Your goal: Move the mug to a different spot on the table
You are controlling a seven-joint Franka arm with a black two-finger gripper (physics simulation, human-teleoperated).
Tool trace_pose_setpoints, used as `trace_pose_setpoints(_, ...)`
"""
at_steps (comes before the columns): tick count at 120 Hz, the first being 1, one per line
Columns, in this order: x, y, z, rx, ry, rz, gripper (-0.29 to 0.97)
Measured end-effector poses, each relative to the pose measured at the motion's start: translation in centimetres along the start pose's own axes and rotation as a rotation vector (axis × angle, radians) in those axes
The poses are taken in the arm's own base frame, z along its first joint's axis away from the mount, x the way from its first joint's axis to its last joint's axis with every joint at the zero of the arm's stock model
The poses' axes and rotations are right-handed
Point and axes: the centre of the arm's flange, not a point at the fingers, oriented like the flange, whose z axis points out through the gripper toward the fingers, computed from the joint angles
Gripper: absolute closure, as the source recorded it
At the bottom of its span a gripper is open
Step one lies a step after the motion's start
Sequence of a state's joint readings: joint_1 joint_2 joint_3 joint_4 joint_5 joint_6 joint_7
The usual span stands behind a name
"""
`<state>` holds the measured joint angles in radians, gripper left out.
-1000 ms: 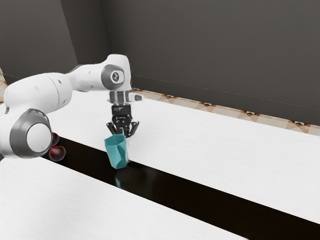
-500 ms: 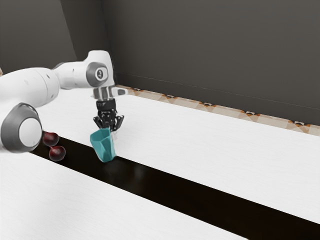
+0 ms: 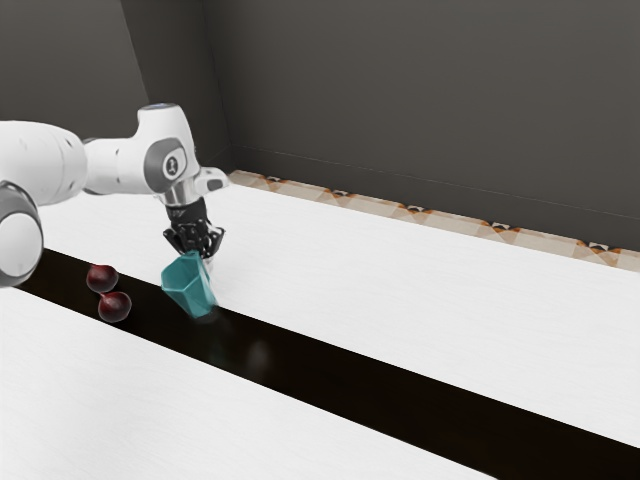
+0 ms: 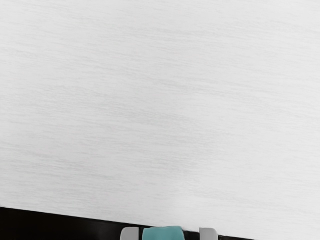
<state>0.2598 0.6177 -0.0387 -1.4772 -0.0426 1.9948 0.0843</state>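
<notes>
Without masking the mug's (image 3: 190,287) rim in the exterior view, the black gripper (image 3: 193,245) sits right on top of it. The fingertips merge into one dark cluster there, and the gap between them is hard to read. In the wrist view the mug (image 4: 162,233) is cut off at the frame edge and shows as a small teal patch, with a pale grey pad (image 4: 129,233) on each side and a clear gap before the right one. So the fingers are narrowly spread and flank the mug's wall on two sides. The mug is teal, faceted and tilted, its mouth up under the gripper and its base swung toward the exterior view's right. It hangs at the far edge of the dark strip (image 3: 350,385) that crosses the white table (image 3: 450,290), just where the strip meets the farther white surface. I cannot tell whether the base touches the table; a faint blurred reflection lies on the strip just below it. The arm (image 3: 110,165) enters from the exterior view's left, its nearer links cut off by the frame. Its forearm is roughly level and the wrist is bent so that the hand points steeply down. Two dark red balls (image 3: 115,306) lie close together on the strip, near the mug toward the exterior view's left; what they are is unclear.
</notes>
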Motion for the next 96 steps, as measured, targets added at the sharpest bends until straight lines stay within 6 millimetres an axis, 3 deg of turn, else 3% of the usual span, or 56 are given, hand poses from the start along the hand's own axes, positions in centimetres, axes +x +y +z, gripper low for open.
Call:
trace_pose_setpoints(10,-0.2,-0.2,-0.5,0.041,0.02,0.0,0.73)
trace_pose_setpoints(50,-1.6,4.2,-0.9,0.309,-0.098,0.014,0.73)
trace_pose_setpoints(96,-3.8,4.9,1.2,0.151,-0.284,-0.126,0.73)
